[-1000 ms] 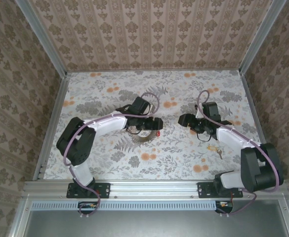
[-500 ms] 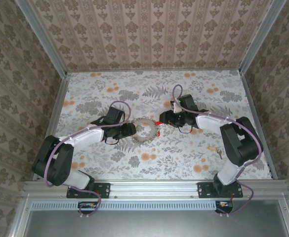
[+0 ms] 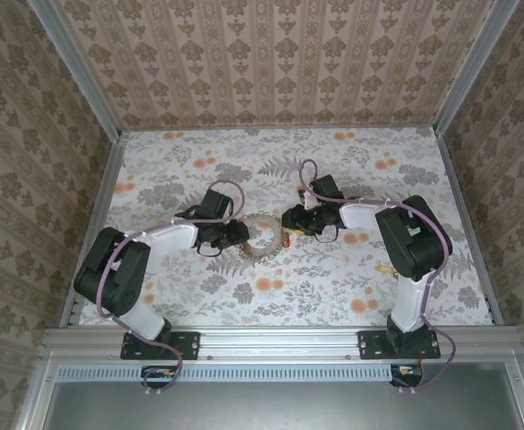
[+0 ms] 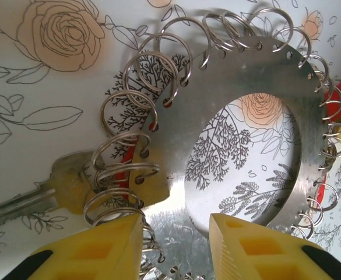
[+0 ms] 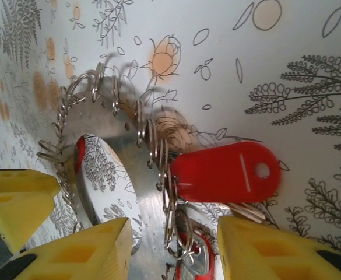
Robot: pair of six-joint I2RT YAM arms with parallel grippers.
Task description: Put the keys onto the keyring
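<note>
Looking past my left gripper [image 4: 176,245], I see its yellow fingers standing apart astride the near rim of the flat silvery metal keyring [image 4: 257,76], a plate with a hole in the middle. I judge they straddle it to pin it while the other arm works. Just left of those fingertips, a yellow-headed silver key [image 4: 71,184] sits among the small wire split rings [image 4: 123,169] lining the rim. My right gripper [image 5: 173,251] is parted too, clamped on nothing, with a red plastic tag [image 5: 217,172] just ahead on the opposite rim. Well behind it, toward that arm's base, a small brassy key [image 3: 389,269] lies loose, not yet threaded.
</note>
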